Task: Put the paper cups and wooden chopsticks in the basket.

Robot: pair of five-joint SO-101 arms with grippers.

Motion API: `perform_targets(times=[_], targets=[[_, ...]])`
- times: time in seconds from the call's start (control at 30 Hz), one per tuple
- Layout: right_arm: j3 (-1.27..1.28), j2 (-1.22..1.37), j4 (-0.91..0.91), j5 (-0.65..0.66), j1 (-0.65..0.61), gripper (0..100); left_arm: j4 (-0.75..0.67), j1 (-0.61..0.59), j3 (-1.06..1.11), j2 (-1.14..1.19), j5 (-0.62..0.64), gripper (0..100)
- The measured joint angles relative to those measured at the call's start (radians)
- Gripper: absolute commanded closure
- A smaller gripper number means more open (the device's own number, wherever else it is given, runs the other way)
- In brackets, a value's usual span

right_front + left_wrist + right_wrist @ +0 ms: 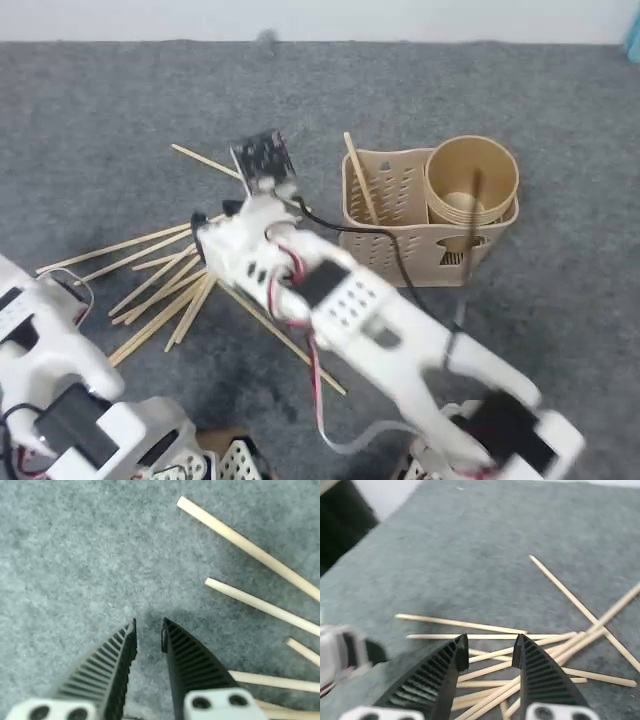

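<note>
1. Basket (pixel 400 235) right of centre in high view; beige, slotted walls, two compartments.
2. Stacked paper cups (pixel 470 180) upright inside the basket's right compartment, rims above the basket rim.
3. Single chopstick (pixel 360 180) leaning in the left compartment, upper end poking above the rim toward frame top.
4. Loose wooden chopsticks (pixel 160 285) on the grey mat (pixel 120 110), left of centre in high view. Fanned out and crossing each other, with one long stick running diagonally toward lower centre.
5. Stretched from lower right corner to frame centre: right arm (pixel 380 320), white, cables along it, covering the right edge of the pile.
6. Spread claw on the right gripper (pixel 490 647), nothing pinched. Hangs above the loose pile, several sticks lying below and past the tips. Contact with the sticks not clear.
7. Tucked in lower left corner of high view: left arm (pixel 50 370), near the pile's lower-left ends.
8. Slightly parted claw on the left gripper (pixel 149 627), nothing between the tips. Hangs over bare mat, with a few chopstick ends just beside it, none touching.
</note>
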Motion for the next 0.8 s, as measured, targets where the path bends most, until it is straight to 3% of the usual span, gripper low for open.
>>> perform_targets(times=[0.33, 0.8], targets=[[-0.259, 0.405, 0.000, -0.158, 0.075, 84.3, 0.000, 0.000, 0.000, 0.000, 0.000, 92], [-0.466, 0.577, 0.169, -0.209, 0.084, 84.3, 0.000, 0.000, 0.000, 0.000, 0.000, 92]])
